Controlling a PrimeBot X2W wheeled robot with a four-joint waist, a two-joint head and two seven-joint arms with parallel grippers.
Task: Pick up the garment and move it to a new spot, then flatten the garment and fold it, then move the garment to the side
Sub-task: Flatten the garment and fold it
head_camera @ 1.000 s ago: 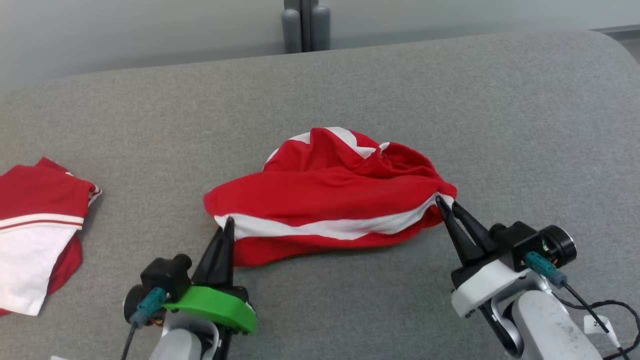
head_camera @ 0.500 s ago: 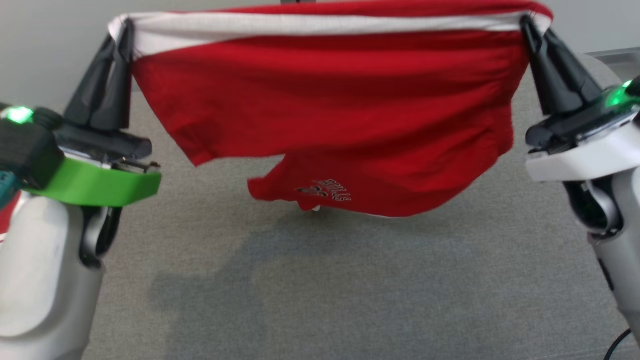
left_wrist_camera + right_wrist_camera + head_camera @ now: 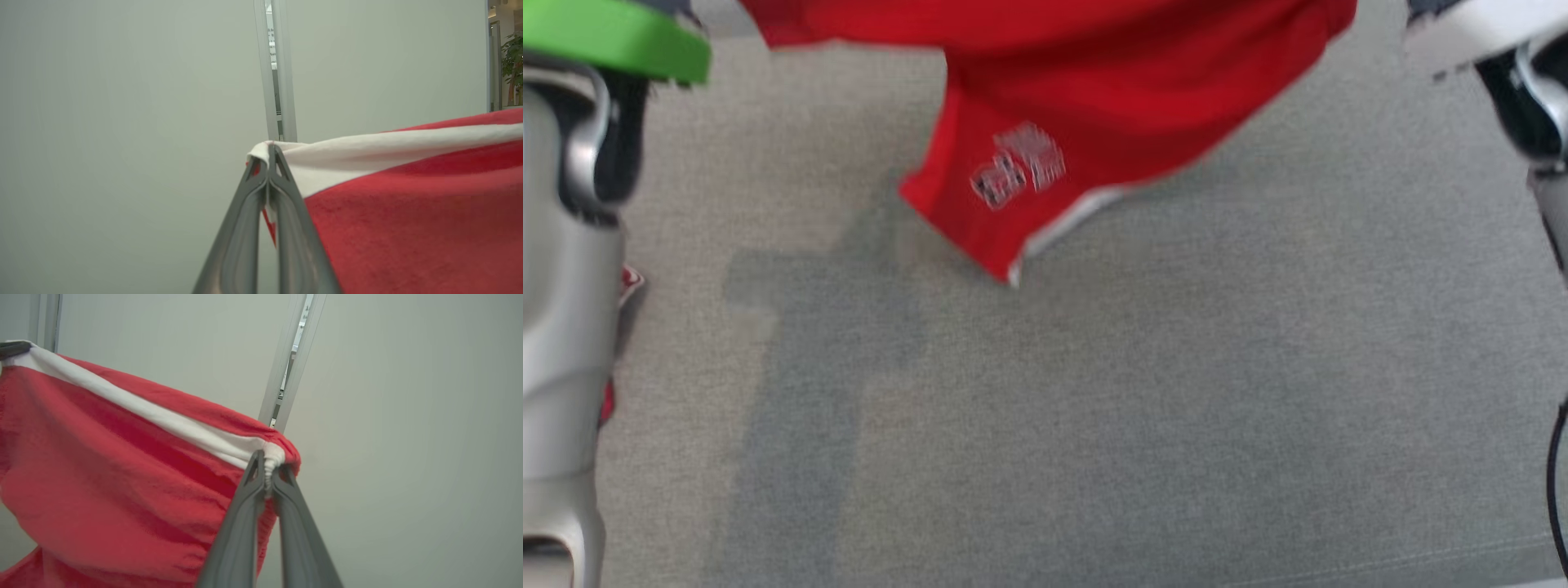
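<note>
The garment is red with a white band and a small printed logo. It hangs in the air above the grey surface, its lower flap dangling at the head view's top centre. In the left wrist view my left gripper is shut on one end of the white band, and the red cloth spreads to its right. My right gripper is shut on the bunched other end of the band, with the garment stretching away to its left. The other gripper's dark tip shows at the far end of the band.
The grey padded surface lies below, with the garment's shadow on it. A bit of another red and white garment peeks from behind my left forearm. A pale wall with a door frame stands ahead. A black cable hangs at the right edge.
Both grippers lifted the garment off the grey surface by its white band and spread it out. They have since risen past the top edge of the head view, and the cloth swings.
</note>
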